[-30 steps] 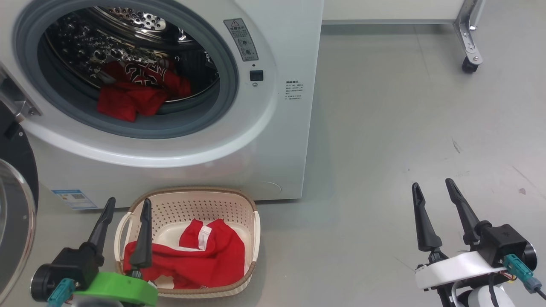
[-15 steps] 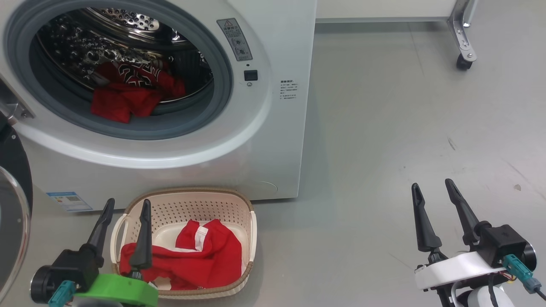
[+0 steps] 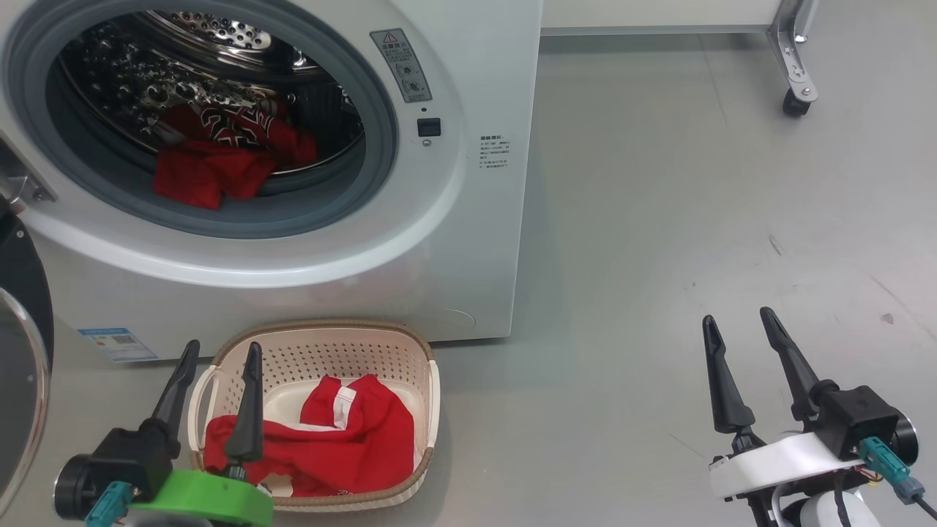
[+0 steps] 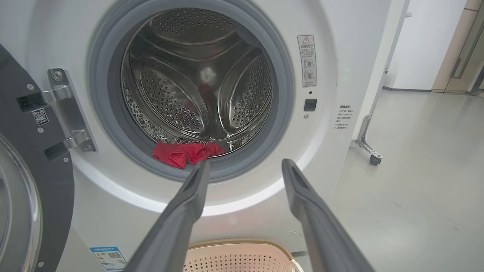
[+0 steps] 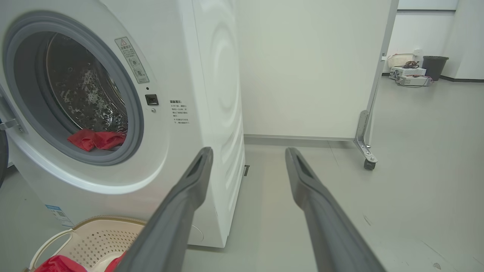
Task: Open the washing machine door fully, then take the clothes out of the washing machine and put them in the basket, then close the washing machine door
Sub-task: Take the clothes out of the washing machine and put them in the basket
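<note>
The washing machine stands with its door swung open. Red clothes lie inside, 1 red piece in the cream basket.

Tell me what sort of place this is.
Likely a lab or test room, not a home laundry: the washing machine stands on a bare grey floor beside a wheeled partition panel.
</note>
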Robot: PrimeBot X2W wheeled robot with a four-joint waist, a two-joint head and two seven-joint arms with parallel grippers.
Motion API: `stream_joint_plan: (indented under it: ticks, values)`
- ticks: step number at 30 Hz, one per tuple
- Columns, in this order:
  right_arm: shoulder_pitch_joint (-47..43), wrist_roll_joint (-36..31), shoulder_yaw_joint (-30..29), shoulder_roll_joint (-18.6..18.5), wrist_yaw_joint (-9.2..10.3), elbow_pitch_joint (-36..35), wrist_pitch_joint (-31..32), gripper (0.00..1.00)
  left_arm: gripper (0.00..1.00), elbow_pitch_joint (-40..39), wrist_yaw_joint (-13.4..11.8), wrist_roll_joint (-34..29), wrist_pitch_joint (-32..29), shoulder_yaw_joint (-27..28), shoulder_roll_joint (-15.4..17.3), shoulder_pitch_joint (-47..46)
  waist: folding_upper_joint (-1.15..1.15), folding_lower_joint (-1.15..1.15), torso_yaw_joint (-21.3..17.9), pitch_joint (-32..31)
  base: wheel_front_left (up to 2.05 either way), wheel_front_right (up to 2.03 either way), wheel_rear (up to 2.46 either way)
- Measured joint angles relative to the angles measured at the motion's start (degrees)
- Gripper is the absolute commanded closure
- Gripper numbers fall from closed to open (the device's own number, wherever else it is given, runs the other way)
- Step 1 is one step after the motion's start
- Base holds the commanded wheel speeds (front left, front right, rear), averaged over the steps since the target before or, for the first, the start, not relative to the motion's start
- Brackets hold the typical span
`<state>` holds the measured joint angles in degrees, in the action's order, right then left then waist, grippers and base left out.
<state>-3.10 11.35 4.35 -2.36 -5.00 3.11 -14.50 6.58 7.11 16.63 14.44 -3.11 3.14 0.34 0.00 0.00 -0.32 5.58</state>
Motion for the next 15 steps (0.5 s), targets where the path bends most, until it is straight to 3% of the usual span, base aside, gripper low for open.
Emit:
stream_joint_plan:
  ticks: [15]
  values:
    - [0.0, -0.4, 0.9, 0.0, -0.23, -0.4, 0.0, 0.0, 0.0, 2.4, 0.0, -2.2, 0.0, -1.0, 0.7, 0.0, 0.0, 0.0, -0.8, 1.5, 0.0, 0.0, 0.0]
